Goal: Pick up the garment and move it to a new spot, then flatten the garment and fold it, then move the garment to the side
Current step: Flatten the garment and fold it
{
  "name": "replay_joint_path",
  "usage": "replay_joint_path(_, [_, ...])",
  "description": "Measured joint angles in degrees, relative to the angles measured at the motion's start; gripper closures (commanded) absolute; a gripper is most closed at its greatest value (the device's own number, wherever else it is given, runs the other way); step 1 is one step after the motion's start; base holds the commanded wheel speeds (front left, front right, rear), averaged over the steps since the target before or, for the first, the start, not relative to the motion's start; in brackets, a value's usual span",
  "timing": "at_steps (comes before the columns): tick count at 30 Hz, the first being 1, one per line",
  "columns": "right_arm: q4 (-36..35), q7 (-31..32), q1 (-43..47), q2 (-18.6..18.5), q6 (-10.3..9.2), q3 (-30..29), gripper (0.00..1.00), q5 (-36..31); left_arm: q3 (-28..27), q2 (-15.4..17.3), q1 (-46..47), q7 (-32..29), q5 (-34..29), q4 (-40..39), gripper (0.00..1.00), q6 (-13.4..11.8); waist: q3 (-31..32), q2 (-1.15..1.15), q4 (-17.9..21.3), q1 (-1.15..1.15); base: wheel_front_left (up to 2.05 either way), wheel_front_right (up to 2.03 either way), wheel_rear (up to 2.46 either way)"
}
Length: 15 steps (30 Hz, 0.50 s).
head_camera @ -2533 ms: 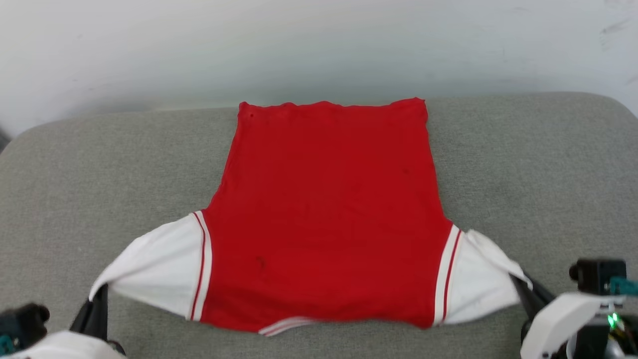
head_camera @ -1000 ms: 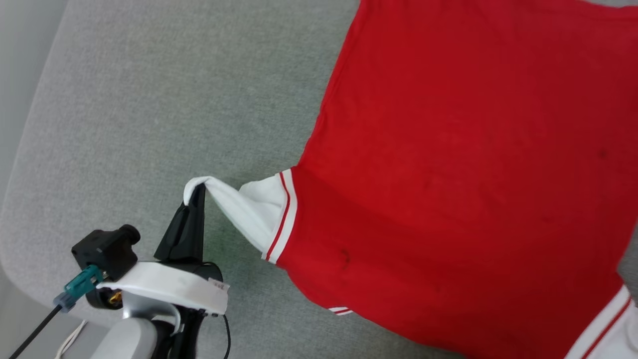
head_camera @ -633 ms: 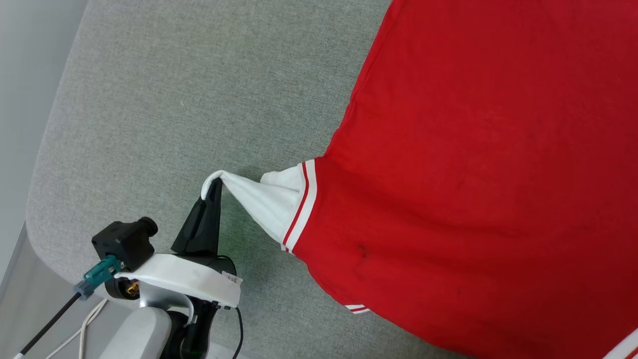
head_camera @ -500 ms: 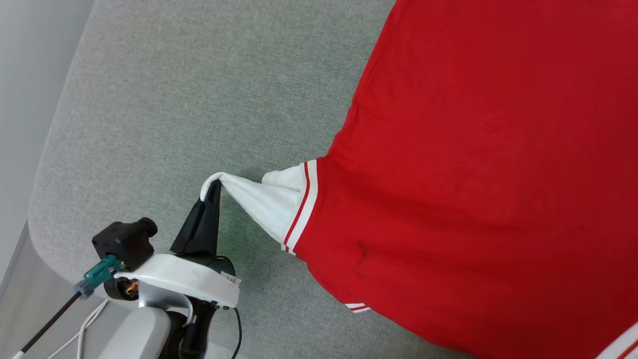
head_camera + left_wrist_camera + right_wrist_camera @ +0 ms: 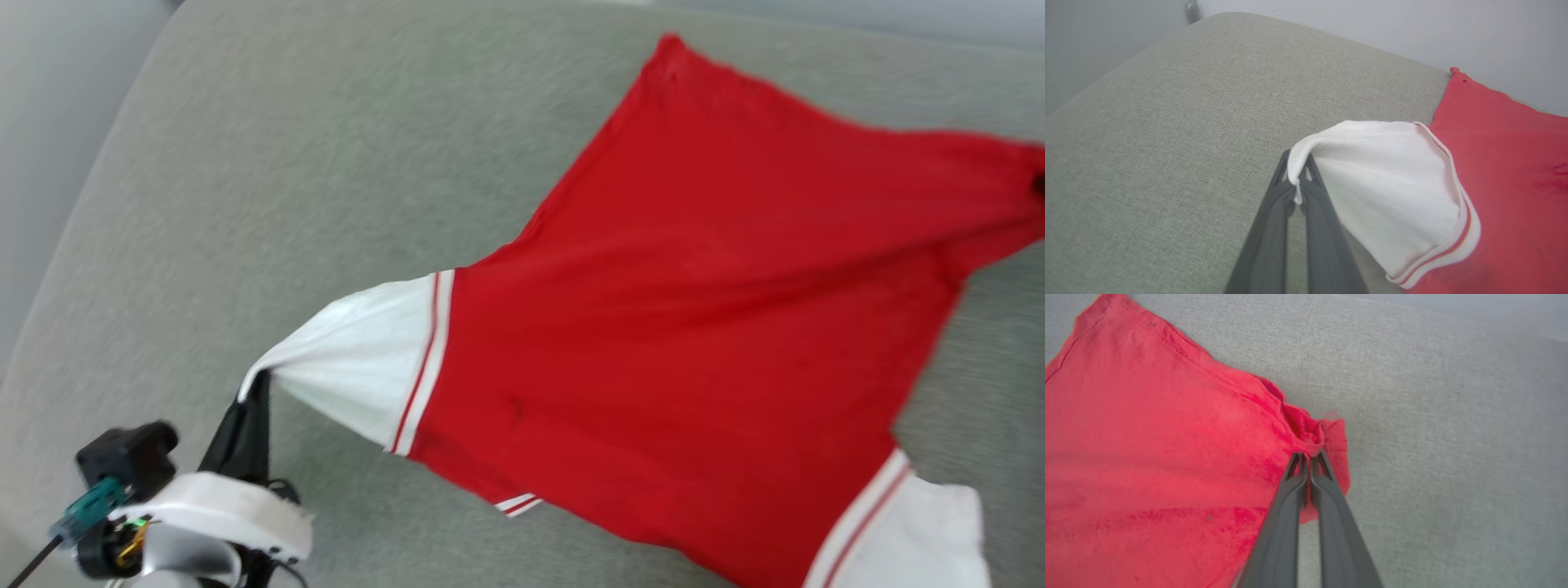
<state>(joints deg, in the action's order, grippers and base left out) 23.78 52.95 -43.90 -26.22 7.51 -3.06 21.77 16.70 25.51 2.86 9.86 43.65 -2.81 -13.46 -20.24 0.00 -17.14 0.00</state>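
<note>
Garment (image 5: pixel 669 327), a red thin-fabric jersey shirt with white, stripe-trimmed sleeves, lies spread across the grey woven cushion (image 5: pixel 245 163) in your head view. It is drawn taut on a diagonal, from the cushion's near-left corner towards its far right side. Your left gripper (image 5: pixel 257 380) pinches the tip of one white sleeve above that near-left corner. The other sleeve rests slack at the cushion's near edge, with nothing holding it.

In the left wrist view, the two dark fingers are closed on the cuff, and the sleeve rises off the cushion in a small tent.

In the right wrist view, your right gripper (image 5: pixel 1308 455) is clamped on a bunched corner of the red hem, just above the cushion's surface.

Judging by this, you are mid-way through placing or stretching the shirt. No fold shows, wrinkles run along the pull line, and the folding and the move to the side are yet to come.
</note>
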Motion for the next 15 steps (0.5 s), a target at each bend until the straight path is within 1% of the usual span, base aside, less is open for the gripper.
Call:
replay_joint_path(2, [-3.8, 0.5, 4.6, -0.7, 0.0, 0.4, 1.0, 1.6, -0.6, 1.5, -1.6, -0.7, 0.0, -1.0, 1.0, -0.8, 1.7, 0.0, 2.0, 0.0, 0.0, 0.0, 0.0])
replay_joint_path(5, [-10.3, 1.8, 12.4, -0.8, 0.0, -0.2, 1.0, 3.2, -2.1, 3.3, -5.1, -1.9, 0.8, -2.2, 1.0, -2.1, 4.3, 0.0, 5.2, 0.0, 0.0, 0.0, 0.0])
replay_joint_path(6, [-10.3, 1.8, 12.4, -0.8, 0.0, -0.2, 1.0, 3.2, -2.1, 3.3, -5.1, -1.9, 0.8, -2.2, 1.0, -2.1, 4.3, 0.0, 5.2, 0.0, 0.0, 0.0, 0.0])
replay_joint_path(7, [-14.8, 2.8, 18.2, -0.6, 0.0, -1.3, 1.0, 3.5, -3.0, 4.3, -7.3, -2.5, 1.1, -2.9, 1.0, -3.1, 5.8, 0.0, 7.3, 0.0, 0.0, 0.0, 0.0])
replay_joint_path(8, [-17.4, 3.2, 21.5, -0.3, 0.0, -2.0, 1.0, 3.6, -3.6, 4.7, -8.2, -2.7, 1.4, -3.3, 1.0, -3.4, 6.6, 0.0, 8.5, 0.0, 0.0, 0.0, 0.0])
replay_joint_path(12, [-26.6, 4.7, 33.6, 3.3, 0.0, -5.5, 1.0, 4.4, -4.9, 5.7, -11.4, -3.7, 2.5, -4.5, 1.0, -4.8, 9.2, 0.0, 12.9, -0.01, 0.0, 0.0, 0.0])
replay_joint_path(15, [-31.7, 4.8, 41.9, 6.7, 0.0, -8.5, 1.0, 4.2, -5.9, 6.6, -12.8, -4.2, 3.0, -5.3, 1.0, -5.5, 10.8, 0.0, 15.9, -0.01, 0.0, 0.0, 0.0])
